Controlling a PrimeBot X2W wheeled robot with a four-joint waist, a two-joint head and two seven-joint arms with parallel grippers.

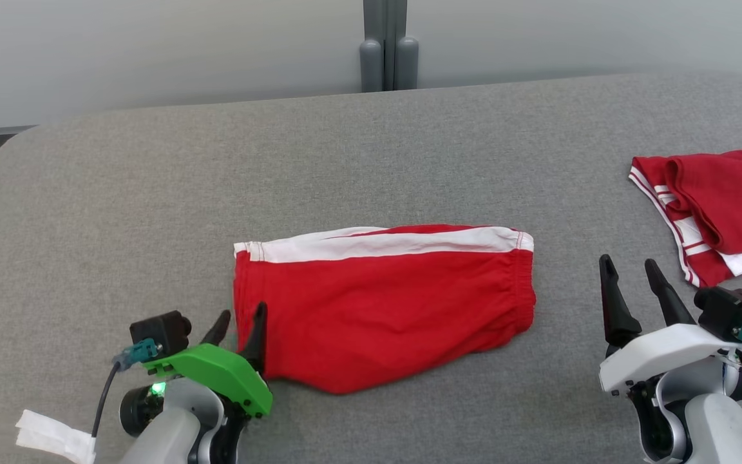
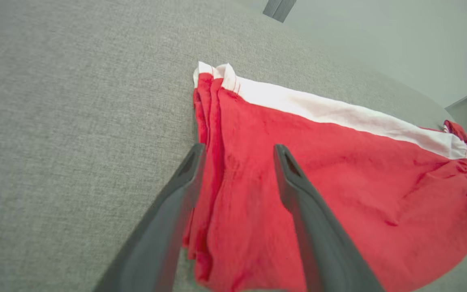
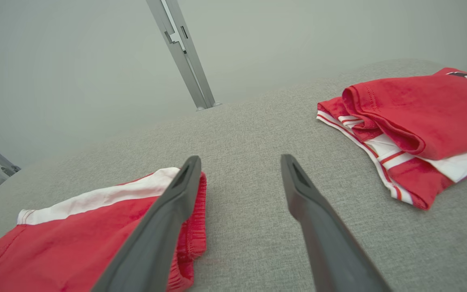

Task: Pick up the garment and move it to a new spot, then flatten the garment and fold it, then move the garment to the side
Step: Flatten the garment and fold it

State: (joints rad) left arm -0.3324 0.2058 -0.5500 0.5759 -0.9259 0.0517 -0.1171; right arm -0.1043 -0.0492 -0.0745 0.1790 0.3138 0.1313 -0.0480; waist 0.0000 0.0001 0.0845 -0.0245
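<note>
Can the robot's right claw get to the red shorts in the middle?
Probably yes: the right claw stands open near the waistband end of the red shorts, with only bare grey surface between them.

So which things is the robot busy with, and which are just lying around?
For the job:
- the red shorts with the white stripe
- the grey table they lie on

Just lying about:
- the folded red and white garment at the table's right side
- the grey post behind the table

Matt red cloth garment (image 1: 384,309) on coarse-woven grey fabric tabletop (image 1: 152,193).
</note>
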